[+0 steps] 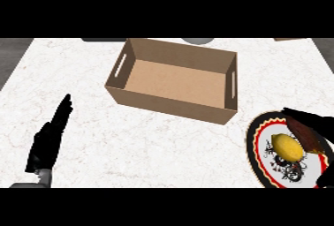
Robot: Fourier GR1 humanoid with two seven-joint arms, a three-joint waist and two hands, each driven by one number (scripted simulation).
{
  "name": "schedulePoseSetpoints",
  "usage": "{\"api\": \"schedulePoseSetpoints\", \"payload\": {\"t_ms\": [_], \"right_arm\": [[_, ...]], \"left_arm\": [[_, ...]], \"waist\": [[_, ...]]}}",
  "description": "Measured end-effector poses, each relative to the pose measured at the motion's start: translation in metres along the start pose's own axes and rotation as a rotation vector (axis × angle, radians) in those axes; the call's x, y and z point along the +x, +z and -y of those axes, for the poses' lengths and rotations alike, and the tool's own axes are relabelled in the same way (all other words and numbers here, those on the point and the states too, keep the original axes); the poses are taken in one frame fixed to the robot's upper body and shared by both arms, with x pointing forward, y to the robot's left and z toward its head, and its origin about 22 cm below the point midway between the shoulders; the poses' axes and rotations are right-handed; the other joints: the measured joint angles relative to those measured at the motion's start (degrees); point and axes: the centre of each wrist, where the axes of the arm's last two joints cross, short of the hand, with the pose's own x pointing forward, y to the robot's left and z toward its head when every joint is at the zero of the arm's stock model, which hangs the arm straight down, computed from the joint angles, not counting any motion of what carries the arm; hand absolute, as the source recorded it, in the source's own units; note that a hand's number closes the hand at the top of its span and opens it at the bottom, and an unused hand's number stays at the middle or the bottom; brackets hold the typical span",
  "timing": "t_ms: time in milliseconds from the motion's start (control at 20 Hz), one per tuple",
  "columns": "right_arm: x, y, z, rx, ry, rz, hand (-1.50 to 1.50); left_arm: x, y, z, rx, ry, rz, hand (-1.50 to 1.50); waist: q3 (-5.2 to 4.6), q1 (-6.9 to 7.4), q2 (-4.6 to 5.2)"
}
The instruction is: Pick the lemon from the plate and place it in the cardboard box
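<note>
You see: lemon (287,148), yellow, oval, lying on patterned plate (261,150). Right hand (312,128) is at the plate's right edge, fingers around a brown, elongated object. Left hand (47,141) rests straight-fingered, empty.

Lemon (287,147) lies on plate (259,154), right of and nearer than cardboard box (175,79).

No readable text, label, brand, number or sign anywhere. Only black scrollwork, not lettering, on the round white plate with red, yellow and black rim (261,152). Plain brown sides, unprinted, on the open cardboard box (171,107). Only grey veining across the white marble counter top (130,141).
</note>
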Motion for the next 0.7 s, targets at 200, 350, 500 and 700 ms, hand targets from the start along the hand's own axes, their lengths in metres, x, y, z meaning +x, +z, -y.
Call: {"api": "schedulePoseSetpoints", "payload": {"t_ms": [200,350,500,700], "right_arm": [[-0.003,-0.006,-0.007,0.007,0.005,-0.004,-1.5],[-0.002,-0.006,-0.014,0.004,0.005,-0.008,-1.5],[-0.007,-0.008,-0.014,0.001,0.001,-0.004,-1.5],[-0.004,-0.012,-0.029,-0.002,0.001,-0.001,-1.5]], "left_arm": [[-0.001,0.0,-0.004,0.0,-0.003,0.003,0.0],[-0.004,0.002,0.001,-0.006,0.0,0.001,0.0],[0.003,-0.001,-0.003,-0.005,0.0,0.0,0.0],[0.01,-0.002,-0.001,-0.004,0.003,0.0,0.0]], "waist": [[0.01,0.01,0.0],[0.01,-0.05,0.0],[0.02,-0.02,0.01],[0.01,-0.06,-0.01]]}}
